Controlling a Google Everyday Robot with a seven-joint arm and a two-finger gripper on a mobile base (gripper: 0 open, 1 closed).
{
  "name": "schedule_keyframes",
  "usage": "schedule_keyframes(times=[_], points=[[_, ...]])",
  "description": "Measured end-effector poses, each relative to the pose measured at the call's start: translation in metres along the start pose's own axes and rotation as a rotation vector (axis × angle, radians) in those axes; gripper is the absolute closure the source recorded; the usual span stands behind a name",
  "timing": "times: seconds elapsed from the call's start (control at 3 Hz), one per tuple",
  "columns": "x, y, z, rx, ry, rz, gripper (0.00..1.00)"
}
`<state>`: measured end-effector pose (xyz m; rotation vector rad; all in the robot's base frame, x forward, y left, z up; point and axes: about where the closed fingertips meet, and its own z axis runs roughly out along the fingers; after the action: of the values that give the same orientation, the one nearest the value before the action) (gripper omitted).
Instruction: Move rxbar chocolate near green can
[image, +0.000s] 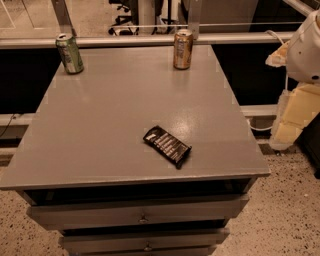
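Now, tool (292, 117) hanging off the counter's (100, 125) right side, touching nothing on it; it is open. Left of it, flat near the front edge, the rxbar chocolate (167, 146), well apart from the green can (69, 54).

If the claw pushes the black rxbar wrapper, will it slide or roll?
The rxbar chocolate lies flat, so it probably slides, not rolls. The table top looks glossy, so it may spin. The claw hangs beyond the table's right edge.
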<state>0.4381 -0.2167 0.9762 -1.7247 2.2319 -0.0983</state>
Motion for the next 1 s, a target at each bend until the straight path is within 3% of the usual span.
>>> schedule_keyframes(times=[0.67,1.0], points=[[-0.007,0.001,0.013,-0.001,-0.04,0.016,0.0],[-0.03,0.006,0.048,-0.036,-0.125,0.054,0.0]])
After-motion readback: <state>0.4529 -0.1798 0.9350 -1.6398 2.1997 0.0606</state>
